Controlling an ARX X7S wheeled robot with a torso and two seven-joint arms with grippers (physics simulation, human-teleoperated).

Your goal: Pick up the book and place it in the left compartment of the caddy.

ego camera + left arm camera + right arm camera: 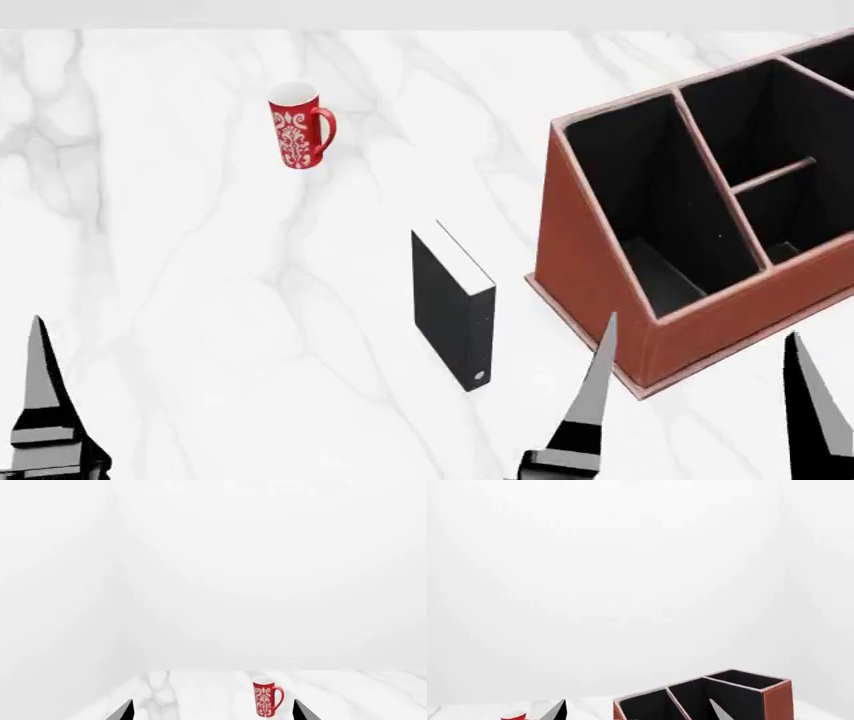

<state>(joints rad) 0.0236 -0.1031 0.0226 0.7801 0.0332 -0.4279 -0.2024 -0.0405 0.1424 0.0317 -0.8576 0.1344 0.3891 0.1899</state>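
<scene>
The thick black hardcover book [454, 310] stands upright on the white marble counter [200, 260], just beside the reddish-brown leather-look caddy [587, 270], an easy side grasp for the right hand [694, 400], its fingers apart and empty.

Bright, even, shadowless render; sharp focus; walls perhaps overexposed.

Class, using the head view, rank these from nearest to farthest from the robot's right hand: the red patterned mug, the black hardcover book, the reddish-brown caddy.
1. Reddish-brown caddy: just beyond the right hand.
2. Black hardcover book: standing left of that hand, nearly as close.
3. Red patterned mug: far back left.
</scene>
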